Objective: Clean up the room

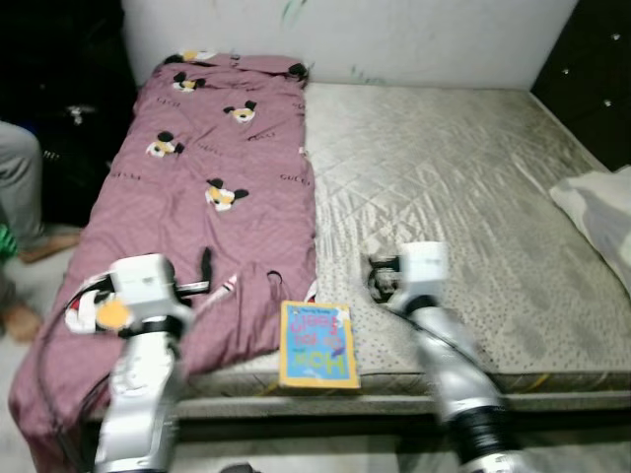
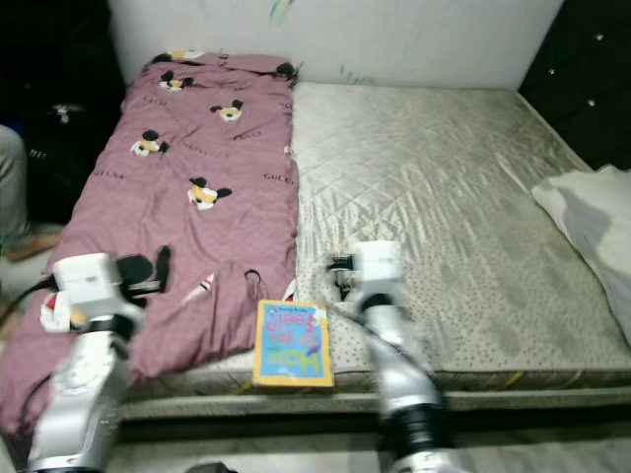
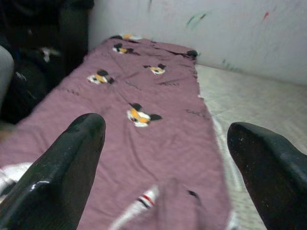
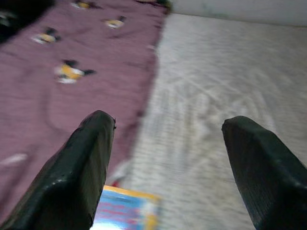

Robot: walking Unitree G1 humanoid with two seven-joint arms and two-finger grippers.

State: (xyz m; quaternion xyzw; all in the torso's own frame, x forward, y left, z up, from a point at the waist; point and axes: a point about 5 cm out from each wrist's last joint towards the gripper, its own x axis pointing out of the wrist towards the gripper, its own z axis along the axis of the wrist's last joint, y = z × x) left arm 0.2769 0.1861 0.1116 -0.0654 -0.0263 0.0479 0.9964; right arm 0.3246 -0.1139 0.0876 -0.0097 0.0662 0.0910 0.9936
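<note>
The mattress (image 1: 463,187) carries a pink cartoon-print blanket (image 1: 212,187) along its left side, draped over the near edge, and a white cloth (image 1: 601,212) at the right. A yellow-bordered book (image 1: 317,345) lies at the near edge beside the blanket. Above the blanket the left gripper (image 3: 165,158) hangs with fingers apart, and the right gripper (image 4: 165,158), just past the book, is spread too.

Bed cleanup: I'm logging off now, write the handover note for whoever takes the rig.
Left gripper: open, empty, raised over the purple blanket.
Right gripper: open, empty, above the mattress near the book.
Book lies flat at the mattress's front edge, beside the blanket. A white cloth sits at the right edge.
Done: nothing picked up.
Left: probably the book first, then blanket and cloth.
</note>
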